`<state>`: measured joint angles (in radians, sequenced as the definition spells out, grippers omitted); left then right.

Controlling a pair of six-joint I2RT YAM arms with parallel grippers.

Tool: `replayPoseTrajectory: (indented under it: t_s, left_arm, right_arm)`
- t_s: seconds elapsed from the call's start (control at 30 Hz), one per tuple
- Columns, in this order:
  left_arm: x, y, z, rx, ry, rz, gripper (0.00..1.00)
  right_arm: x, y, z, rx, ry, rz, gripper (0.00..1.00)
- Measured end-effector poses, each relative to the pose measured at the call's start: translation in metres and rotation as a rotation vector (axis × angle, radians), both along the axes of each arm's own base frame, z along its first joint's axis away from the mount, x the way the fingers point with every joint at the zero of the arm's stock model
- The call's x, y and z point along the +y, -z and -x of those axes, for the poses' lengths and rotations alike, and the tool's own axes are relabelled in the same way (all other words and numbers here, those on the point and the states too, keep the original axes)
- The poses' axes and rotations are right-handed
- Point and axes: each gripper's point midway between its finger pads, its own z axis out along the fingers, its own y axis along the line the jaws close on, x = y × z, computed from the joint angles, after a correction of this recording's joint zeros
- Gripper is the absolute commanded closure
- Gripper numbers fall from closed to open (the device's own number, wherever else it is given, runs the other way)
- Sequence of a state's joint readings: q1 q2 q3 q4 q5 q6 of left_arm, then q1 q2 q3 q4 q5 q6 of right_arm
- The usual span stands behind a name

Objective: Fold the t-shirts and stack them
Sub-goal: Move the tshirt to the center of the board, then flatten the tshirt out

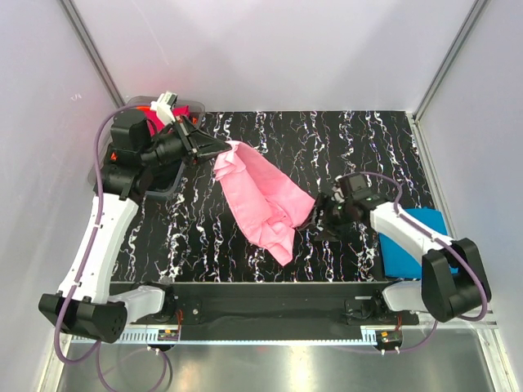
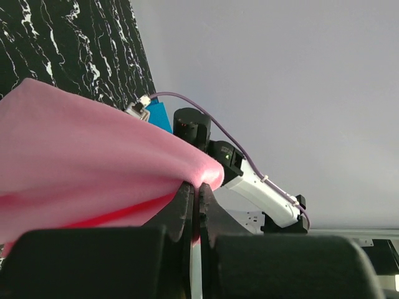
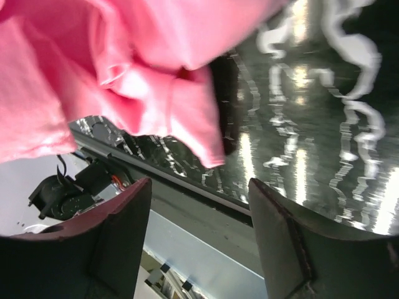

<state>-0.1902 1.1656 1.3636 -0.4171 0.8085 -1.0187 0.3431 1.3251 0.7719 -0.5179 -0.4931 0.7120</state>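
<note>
Pink t-shirt point(image 1: 260, 200) hung pinched in the shut fingers of the left gripper point(image 1: 211, 149) — trailing across the table point(image 1: 359, 139) toward the right gripper point(image 1: 317, 216), whose fingers stood apart beside its hem; they likely needed one clean edge — not a bunch.

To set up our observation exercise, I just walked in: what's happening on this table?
Two robot arms are handling a light pink t-shirt over the table. The left tool is shut on one end, holding it up at the far left. The right tool is open beside the shirt's other end, not gripping it. A blue box-shaped object lies at the right edge.
</note>
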Motion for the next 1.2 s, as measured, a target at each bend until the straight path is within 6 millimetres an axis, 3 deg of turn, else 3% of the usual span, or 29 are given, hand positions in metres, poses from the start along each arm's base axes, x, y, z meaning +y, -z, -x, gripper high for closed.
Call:
replayPoseTrajectory:
  t_s: [0.13, 0.3, 0.5, 0.73, 0.83, 1.07, 1.13, 1.2]
  left_arm:
    - [0.002, 0.003, -0.001, 0.008, -0.003, 0.0, 1.0]
    - [0.001, 0.006, 0.0, 0.02, 0.006, 0.0, 1.0]
    - [0.001, 0.007, 0.001, 0.023, 0.011, 0.001, 1.0]
    - [0.001, 0.017, 0.004, 0.049, 0.014, -0.002, 1.0]
    - [0.002, 0.02, 0.008, 0.055, 0.013, -0.003, 1.0]
    - [0.008, 0.016, 0.026, 0.038, 0.006, -0.002, 1.0]
    - [0.012, 0.014, 0.033, 0.035, -0.004, -0.004, 1.0]
    - [0.017, 0.012, 0.038, 0.02, -0.014, -0.007, 1.0]
  right_arm:
    - [0.028, -0.005, -0.002, -0.036, -0.038, -0.017, 0.37]
    - [0.057, -0.001, -0.027, -0.054, -0.061, -0.028, 0.41]
    - [0.075, 0.016, -0.044, -0.04, -0.069, -0.015, 0.49]
    - [0.083, 0.032, -0.061, -0.022, -0.066, 0.003, 0.64]
    - [0.083, 0.032, -0.066, -0.042, -0.068, 0.014, 1.0]
    - [0.074, 0.025, -0.079, -0.116, -0.045, 0.077, 1.0]
    - [0.062, 0.011, -0.079, -0.165, -0.027, 0.126, 1.0]
    - [0.049, -0.016, -0.082, -0.251, -0.003, 0.165, 1.0]
